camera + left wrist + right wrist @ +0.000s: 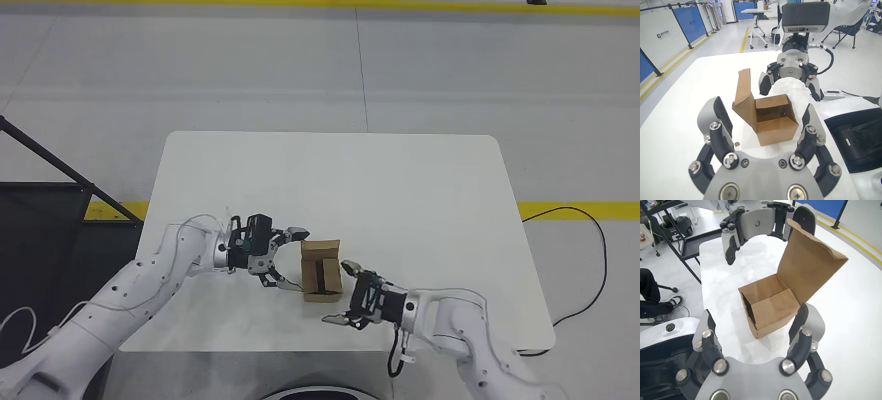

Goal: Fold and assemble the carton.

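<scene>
Near the front edge of the table (400, 180), about midway along it, my two grippers flank the carton. On the left, my left gripper (296, 259) has its fingers spread wide and grips nothing. It faces the carton's left wall from just beside it, and I cannot tell whether a fingertip brushes the cardboard. A small cardboard crumb (737, 144) lies on the table close by.

Between the grippers the carton (322, 270) stands on its base, walls squared into a box and top open, with what looks like a short flap folded down inside. Its tall lid flap (743, 87) stands upright on the side toward the far edge. On the right, my right gripper (341, 293) is likewise wide open and empty, one pad just beside the carton's right wall.

I judge the task well past halfway. The body is erected, but the lid is not yet folded over and tucked.

Room is tight toward the front edge, which runs close behind the carton. Toward the far edge and both side edges the tabletop stretches well away, so pushing that way looks safer.
</scene>
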Robot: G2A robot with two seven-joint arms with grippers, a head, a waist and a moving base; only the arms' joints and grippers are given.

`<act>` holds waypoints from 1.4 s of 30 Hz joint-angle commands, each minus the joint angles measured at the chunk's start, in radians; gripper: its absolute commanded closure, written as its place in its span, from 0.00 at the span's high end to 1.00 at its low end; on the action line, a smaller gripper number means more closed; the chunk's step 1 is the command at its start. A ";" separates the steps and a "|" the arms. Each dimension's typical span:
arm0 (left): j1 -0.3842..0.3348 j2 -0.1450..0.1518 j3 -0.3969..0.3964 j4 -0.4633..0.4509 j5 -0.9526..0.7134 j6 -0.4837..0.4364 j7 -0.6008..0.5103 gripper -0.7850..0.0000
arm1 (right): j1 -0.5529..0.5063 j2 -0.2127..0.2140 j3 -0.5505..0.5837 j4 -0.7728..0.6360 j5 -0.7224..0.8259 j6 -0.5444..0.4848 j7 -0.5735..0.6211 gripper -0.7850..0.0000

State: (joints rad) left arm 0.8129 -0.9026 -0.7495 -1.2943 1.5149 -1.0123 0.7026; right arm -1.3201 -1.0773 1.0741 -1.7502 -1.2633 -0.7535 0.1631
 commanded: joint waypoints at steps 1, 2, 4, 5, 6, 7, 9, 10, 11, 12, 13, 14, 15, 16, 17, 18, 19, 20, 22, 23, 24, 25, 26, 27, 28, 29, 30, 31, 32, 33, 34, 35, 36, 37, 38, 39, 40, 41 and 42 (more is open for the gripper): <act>-0.001 0.001 0.002 -0.003 0.005 0.000 0.002 1.00 | -0.005 0.000 0.002 0.006 0.002 0.012 0.002 1.00; -0.002 0.002 0.004 -0.007 0.010 0.000 0.002 1.00 | -0.005 0.000 0.001 0.009 0.015 0.014 0.004 1.00; -0.003 0.003 0.007 -0.013 0.021 0.000 0.005 1.00 | -0.002 -0.002 0.004 0.018 0.056 0.028 0.014 1.00; -0.004 0.003 0.009 -0.017 0.029 0.000 0.007 1.00 | -0.001 -0.003 0.005 0.024 0.086 0.035 0.023 1.00; -0.005 0.004 0.010 -0.020 0.038 0.000 0.010 1.00 | 0.002 -0.004 0.008 0.025 0.117 0.042 0.033 1.00; -0.005 0.005 0.010 -0.021 0.046 0.000 0.014 1.00 | 0.004 -0.005 0.009 0.023 0.142 0.043 0.041 1.00; -0.004 0.005 0.010 -0.023 0.059 0.000 0.021 1.00 | 0.006 -0.005 0.020 0.027 0.200 0.054 0.049 1.00; -0.003 0.006 0.011 -0.024 0.065 0.000 0.025 1.00 | 0.005 -0.006 0.024 0.024 0.221 0.066 0.059 1.00; -0.003 0.006 0.010 -0.025 0.071 0.000 0.028 1.00 | 0.006 -0.006 0.025 0.020 0.242 0.073 0.074 0.96; -0.003 0.007 0.010 -0.026 0.076 0.000 0.033 1.00 | 0.007 -0.006 0.028 0.018 0.261 0.083 0.090 0.88; -0.002 0.007 0.010 -0.026 0.083 0.000 0.037 1.00 | 0.010 -0.007 0.030 0.016 0.277 0.105 0.108 0.78; -0.001 0.007 0.009 -0.027 0.088 0.001 0.041 1.00 | 0.013 -0.008 0.029 0.011 0.286 0.124 0.126 0.74; 0.000 0.007 0.009 -0.028 0.094 0.002 0.044 1.00 | 0.016 -0.009 0.026 0.008 0.300 0.139 0.142 0.76; 0.000 0.007 0.009 -0.030 0.102 0.003 0.048 1.00 | 0.020 -0.010 0.023 0.008 0.314 0.149 0.159 0.80; 0.001 0.008 0.010 -0.032 0.111 0.004 0.052 1.00 | 0.026 -0.011 0.022 0.009 0.324 0.164 0.178 0.84; 0.002 0.008 0.010 -0.032 0.117 0.005 0.059 1.00 | 0.031 -0.012 0.018 0.010 0.336 0.177 0.196 0.88; 0.003 0.008 0.009 -0.031 0.122 0.006 0.064 1.00 | 0.037 -0.014 0.014 0.012 0.349 0.186 0.216 0.89; 0.003 0.009 0.009 -0.031 0.128 0.007 0.068 1.00 | 0.044 -0.015 0.011 0.014 0.360 0.194 0.232 0.89; 0.004 0.009 0.007 -0.028 0.135 0.008 0.077 1.00 | 0.056 -0.017 0.004 0.019 0.375 0.217 0.262 0.89; 0.004 0.009 0.007 -0.028 0.138 0.008 0.080 1.00 | 0.062 -0.018 0.000 0.021 0.381 0.223 0.273 0.87; 0.004 0.009 0.006 -0.027 0.140 0.008 0.083 1.00 | 0.067 -0.019 -0.003 0.024 0.386 0.228 0.283 0.85; 0.005 0.009 0.006 -0.026 0.143 0.008 0.086 1.00 | 0.071 -0.020 -0.006 0.027 0.390 0.231 0.290 0.85; 0.005 0.009 0.006 -0.026 0.145 0.007 0.088 1.00 | 0.075 -0.021 -0.009 0.029 0.393 0.234 0.298 0.84; 0.005 0.009 0.005 -0.026 0.146 0.007 0.091 1.00 | 0.079 -0.022 -0.012 0.030 0.394 0.237 0.304 0.82; 0.005 0.009 0.005 -0.025 0.147 0.008 0.094 1.00 | 0.083 -0.022 -0.015 0.032 0.395 0.238 0.310 0.78; 0.005 0.009 0.005 -0.025 0.149 0.008 0.095 1.00 | 0.086 -0.023 -0.018 0.033 0.397 0.239 0.314 0.70; 0.005 0.009 0.005 -0.024 0.151 0.008 0.097 1.00 | 0.088 -0.024 -0.020 0.035 0.399 0.241 0.317 0.65; 0.005 0.009 0.005 -0.023 0.152 0.008 0.098 1.00 | 0.090 -0.024 -0.021 0.036 0.399 0.244 0.320 0.58; 0.005 0.008 0.005 -0.023 0.153 0.008 0.099 1.00 | 0.092 -0.025 -0.023 0.036 0.399 0.247 0.323 0.51; 0.005 0.008 0.005 -0.024 0.156 0.008 0.099 1.00 | 0.093 -0.025 -0.024 0.037 0.399 0.253 0.325 0.49; 0.005 0.008 0.005 -0.025 0.158 0.008 0.101 1.00 | 0.094 -0.026 -0.024 0.037 0.399 0.258 0.326 0.48; 0.005 0.008 0.005 -0.025 0.159 0.009 0.102 1.00 | 0.095 -0.026 -0.025 0.038 0.399 0.262 0.327 0.47; 0.006 0.008 0.005 -0.026 0.160 0.009 0.103 1.00 | 0.096 -0.027 -0.026 0.038 0.400 0.263 0.328 0.46; 0.006 0.008 0.005 -0.027 0.163 0.010 0.103 1.00 | 0.097 -0.027 -0.027 0.039 0.401 0.264 0.328 0.46; 0.007 0.008 0.004 -0.028 0.164 0.010 0.103 1.00 | 0.098 -0.027 -0.027 0.040 0.402 0.264 0.329 0.45; 0.007 0.008 0.004 -0.029 0.166 0.011 0.104 1.00 | 0.098 -0.027 -0.028 0.041 0.403 0.264 0.330 0.45; 0.009 0.008 0.003 -0.030 0.167 0.012 0.104 1.00 | 0.099 -0.027 -0.028 0.041 0.403 0.264 0.331 0.45; 0.010 0.008 0.002 -0.032 0.169 0.013 0.104 1.00 | 0.100 -0.028 -0.029 0.042 0.402 0.264 0.332 0.44; 0.011 0.009 0.002 -0.034 0.171 0.014 0.104 1.00 | 0.100 -0.028 -0.029 0.042 0.402 0.264 0.332 0.43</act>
State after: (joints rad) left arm 0.8226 -0.8942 -0.7472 -1.3265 1.6838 -0.9994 0.8069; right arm -1.2203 -1.1050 1.0455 -1.7085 -0.8607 -0.4893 0.4947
